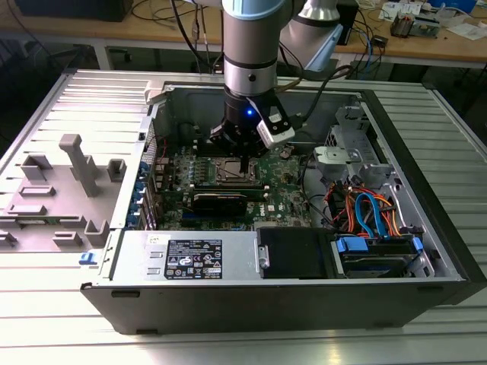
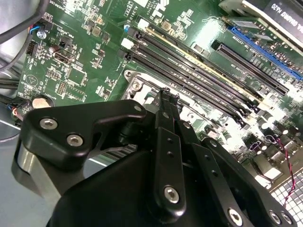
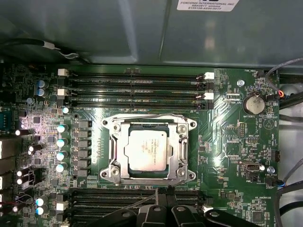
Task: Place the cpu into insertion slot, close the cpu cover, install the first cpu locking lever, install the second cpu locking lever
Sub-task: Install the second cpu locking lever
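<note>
In the first wrist view the cpu lies flat in the insertion slot, silver top up. The cpu cover is down around it, with the chip showing through its window. A thin wire lever runs along one side of the socket. Another thin lever slants away from beside my fingertips. My gripper is shut just off the socket's edge, fingers pressed together. In the exterior view the gripper reaches down inside the case, right at the socket.
Long black memory slots flank the socket on two sides. The green board sits inside an open computer case, which also holds a power supply and coloured drive cables. A grey plastic shroud lies at the exterior view's left.
</note>
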### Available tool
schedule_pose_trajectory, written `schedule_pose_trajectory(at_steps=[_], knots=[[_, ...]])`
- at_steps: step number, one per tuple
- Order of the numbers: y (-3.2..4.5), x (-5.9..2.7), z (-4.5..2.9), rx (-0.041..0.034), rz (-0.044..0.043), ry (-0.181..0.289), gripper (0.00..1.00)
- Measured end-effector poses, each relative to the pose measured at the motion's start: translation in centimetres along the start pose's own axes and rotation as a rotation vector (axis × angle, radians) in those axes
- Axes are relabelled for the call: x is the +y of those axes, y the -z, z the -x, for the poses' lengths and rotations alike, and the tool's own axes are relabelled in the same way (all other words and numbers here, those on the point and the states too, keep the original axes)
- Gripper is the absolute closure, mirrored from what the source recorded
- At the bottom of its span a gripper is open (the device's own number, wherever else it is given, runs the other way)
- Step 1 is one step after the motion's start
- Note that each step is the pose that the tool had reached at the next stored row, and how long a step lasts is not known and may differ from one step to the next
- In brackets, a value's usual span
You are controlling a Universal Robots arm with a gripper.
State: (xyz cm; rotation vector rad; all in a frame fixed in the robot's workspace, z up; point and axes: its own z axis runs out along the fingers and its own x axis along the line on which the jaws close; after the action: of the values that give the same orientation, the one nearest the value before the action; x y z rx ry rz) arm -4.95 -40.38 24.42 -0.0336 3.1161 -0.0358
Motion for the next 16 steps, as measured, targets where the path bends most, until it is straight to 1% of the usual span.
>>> schedule_pose_trajectory(at_steps=[16], knots=[[0.00, 0.00, -0.05, 0.0000, 0.0000, 0.000, 0.89]])
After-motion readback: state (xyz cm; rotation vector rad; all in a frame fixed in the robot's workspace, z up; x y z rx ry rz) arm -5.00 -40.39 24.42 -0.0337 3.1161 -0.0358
